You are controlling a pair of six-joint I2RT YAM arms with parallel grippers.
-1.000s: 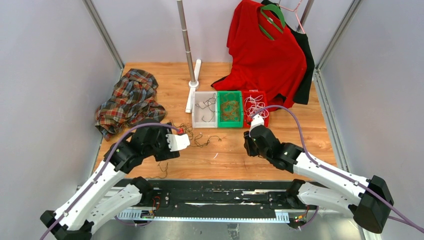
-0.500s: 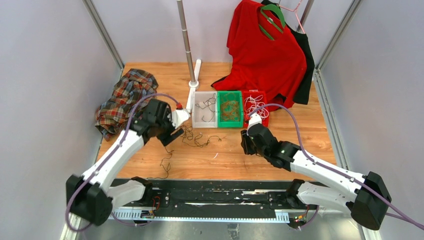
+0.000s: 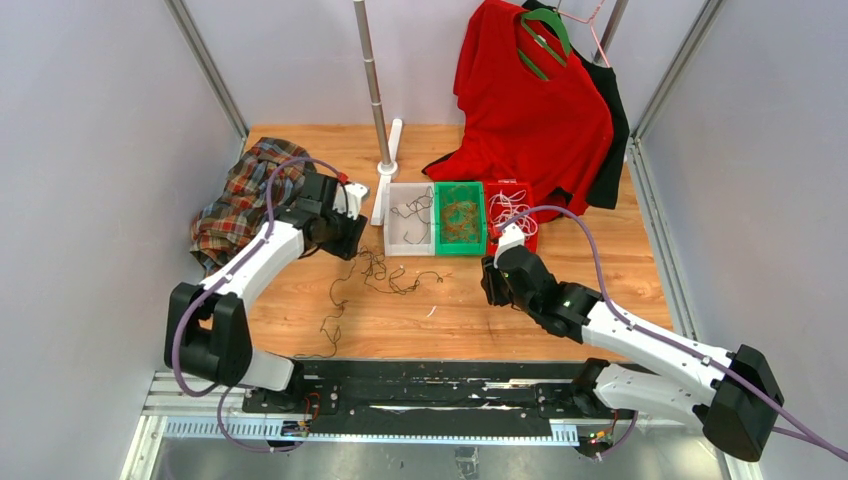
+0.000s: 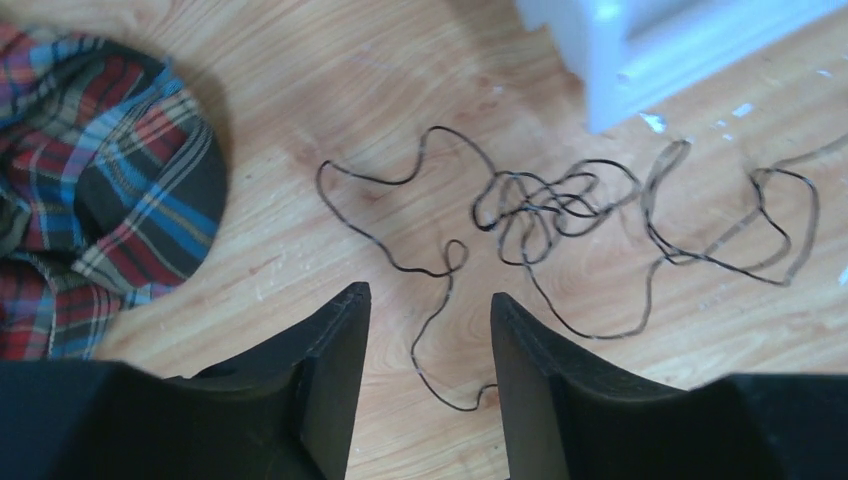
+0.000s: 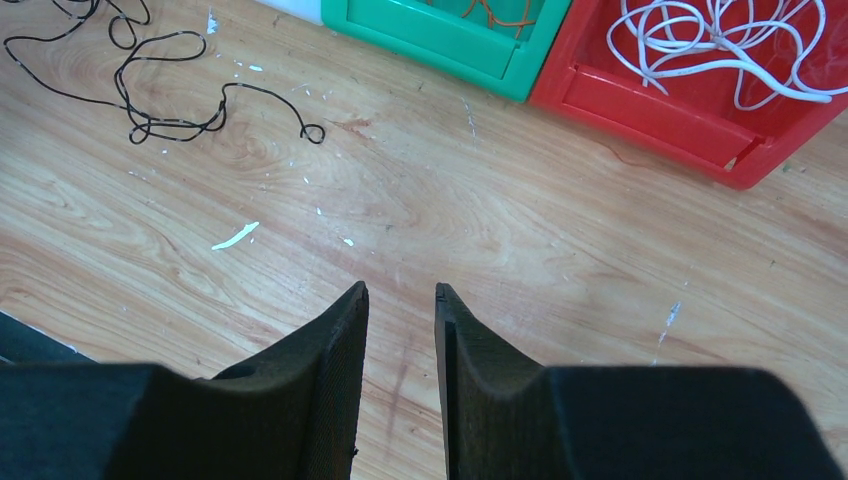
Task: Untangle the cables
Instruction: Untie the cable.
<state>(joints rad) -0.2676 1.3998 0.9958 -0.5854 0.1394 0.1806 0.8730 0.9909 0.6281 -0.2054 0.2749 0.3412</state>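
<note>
Wooden table (image 3: 600, 265), tangled black cables (image 4: 545, 205)

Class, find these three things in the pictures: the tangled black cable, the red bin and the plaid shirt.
tangled black cable (image 4: 535, 200), left wrist view, on its knotted middle.
red bin (image 5: 640, 118), right wrist view, on its front wall.
plaid shirt (image 4: 90, 190), left wrist view, on its rumpled middle.
</note>
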